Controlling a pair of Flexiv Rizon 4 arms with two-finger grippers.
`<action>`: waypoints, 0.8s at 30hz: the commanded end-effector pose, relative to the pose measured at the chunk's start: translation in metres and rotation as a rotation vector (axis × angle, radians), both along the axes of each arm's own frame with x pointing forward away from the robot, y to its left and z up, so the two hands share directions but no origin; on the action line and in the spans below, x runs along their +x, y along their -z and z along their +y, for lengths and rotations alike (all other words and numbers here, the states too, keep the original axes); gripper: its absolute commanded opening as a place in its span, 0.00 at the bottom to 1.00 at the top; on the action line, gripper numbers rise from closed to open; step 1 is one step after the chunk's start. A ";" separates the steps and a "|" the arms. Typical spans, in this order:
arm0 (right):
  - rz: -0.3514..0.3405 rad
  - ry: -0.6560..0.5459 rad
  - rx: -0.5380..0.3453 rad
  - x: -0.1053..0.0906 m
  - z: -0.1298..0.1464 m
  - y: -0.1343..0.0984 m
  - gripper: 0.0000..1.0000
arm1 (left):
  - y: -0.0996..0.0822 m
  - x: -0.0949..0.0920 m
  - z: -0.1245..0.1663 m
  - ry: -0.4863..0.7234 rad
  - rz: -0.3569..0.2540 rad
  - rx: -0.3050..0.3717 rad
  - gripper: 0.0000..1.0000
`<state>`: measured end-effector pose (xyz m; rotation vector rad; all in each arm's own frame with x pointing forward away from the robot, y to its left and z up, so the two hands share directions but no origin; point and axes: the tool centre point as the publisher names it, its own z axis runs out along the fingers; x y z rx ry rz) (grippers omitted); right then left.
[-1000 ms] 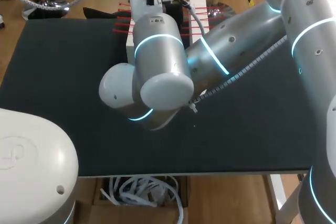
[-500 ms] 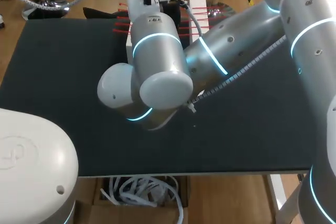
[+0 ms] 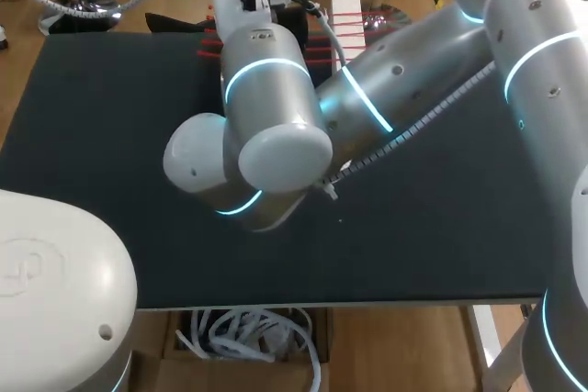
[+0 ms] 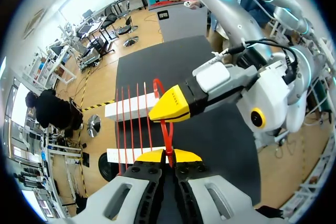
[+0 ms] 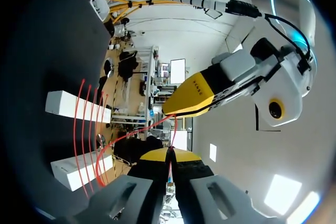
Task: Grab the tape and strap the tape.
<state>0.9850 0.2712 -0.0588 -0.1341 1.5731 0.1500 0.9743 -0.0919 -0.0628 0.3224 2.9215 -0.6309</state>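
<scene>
From the head view you get mostly the right arm (image 3: pixel 276 107), which lies across the black table (image 3: pixel 92 126) toward its far edge. It hides both grippers, and only some strands of the red tape (image 3: pixel 354 17) on the white bars (image 3: pixel 346 2) show there. The wrist views tell you more. The left gripper (image 4: pixel 168 156) has its yellow tips pressed together on one red strand, well above the bars. The right gripper (image 5: pixel 170 155) also pinches a thin strand. In each wrist view the other gripper is close ahead.
</scene>
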 end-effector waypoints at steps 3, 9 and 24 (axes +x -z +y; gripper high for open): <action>-0.002 0.001 -0.006 0.003 0.007 -0.003 0.00 | -0.001 0.000 -0.001 0.000 0.001 0.003 0.00; 0.000 -0.011 -0.010 0.004 0.013 -0.001 0.00 | -0.001 0.000 -0.001 0.000 0.001 0.003 0.00; 0.004 -0.031 -0.013 0.006 0.023 -0.001 0.00 | -0.001 0.000 -0.001 0.000 0.001 0.003 0.00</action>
